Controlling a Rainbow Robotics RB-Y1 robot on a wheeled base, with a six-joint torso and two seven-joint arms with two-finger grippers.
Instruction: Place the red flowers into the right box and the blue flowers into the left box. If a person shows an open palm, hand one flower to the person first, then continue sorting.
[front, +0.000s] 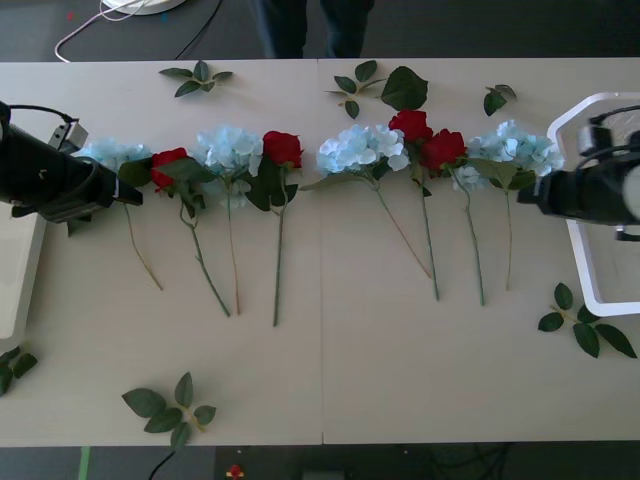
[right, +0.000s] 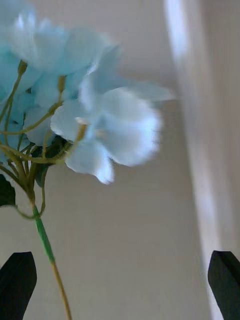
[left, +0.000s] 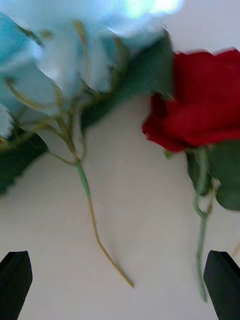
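Several pale-blue flowers and red flowers lie in a row across the table, heads toward the far side. My left gripper (front: 128, 190) hovers open over the leftmost blue flower (front: 108, 152) (left: 60, 65), beside a red rose (front: 168, 165) (left: 200, 115). Its black fingers (left: 15, 280) hold nothing. My right gripper (front: 530, 195) hangs open over the rightmost blue flower (front: 515, 148) (right: 100, 115), whose stem runs down between the fingertips (right: 225, 280). The right box (front: 582, 265) sits at the table's right edge, partly under my right arm. The left box (front: 20, 270) lies at the left edge.
Loose green leaf sprigs lie at the far side (front: 197, 80) (front: 385, 85) (front: 498, 97), the near left (front: 165, 405) and the near right (front: 585, 325). A person's dark-trousered legs (front: 310, 25) stand beyond the far edge.
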